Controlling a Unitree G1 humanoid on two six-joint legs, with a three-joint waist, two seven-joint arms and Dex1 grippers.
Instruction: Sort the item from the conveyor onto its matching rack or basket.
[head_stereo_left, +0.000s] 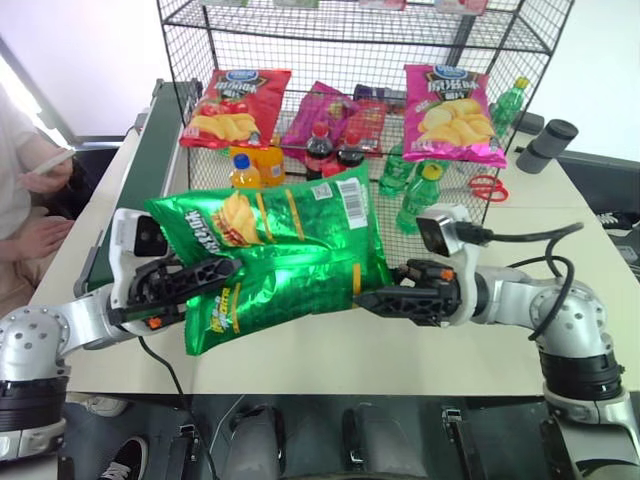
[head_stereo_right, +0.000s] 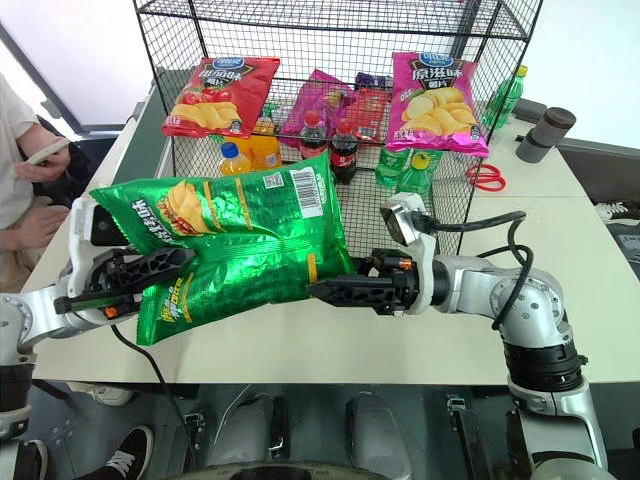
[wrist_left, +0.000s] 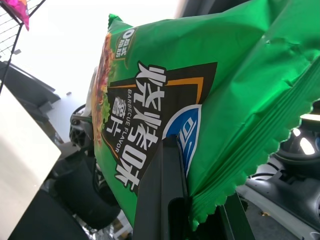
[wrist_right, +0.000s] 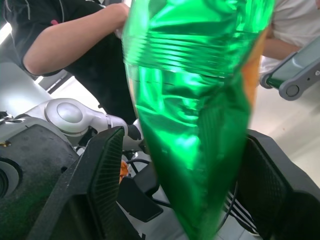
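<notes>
While the green bag (head_stereo_left: 275, 255) is held up in the air above the near edge of the bench (head_stereo_left: 330, 355), it is clamped at its left end by the left end effector (head_stereo_left: 200, 275), whose black fingers are closed on the bag's crimped seam, as is seen close up in the left wrist view. The bag is stretched crosswise between the two arms, its barcode turned toward the camera near its upper right corner. The right end effector (head_stereo_left: 375, 298) is placed at the bag's right end; in the right wrist view its two fingers (wrist_right: 107, 170) are spread on either side of the bag with a gap on each side, so the bag is straddled but not pinched there. Behind the bag the black wire rack (head_stereo_left: 300, 40) is set on the bench, and on its lower tier a red bag (head_stereo_left: 235, 105), a purple bag (head_stereo_left: 320, 112) and a pink bag (head_stereo_left: 452, 112) are laid, with bottles (head_stereo_left: 330, 150) stood beneath them. The conveyor (head_stereo_left: 160, 135) is seen running away along the left side of the bench, close to the green bag's left end in view. Red scissors (head_stereo_left: 487, 186) are laid on the bench to the right of the rack. A person's hand (head_stereo_left: 45, 170) with a phone is seen at the far left.
</notes>
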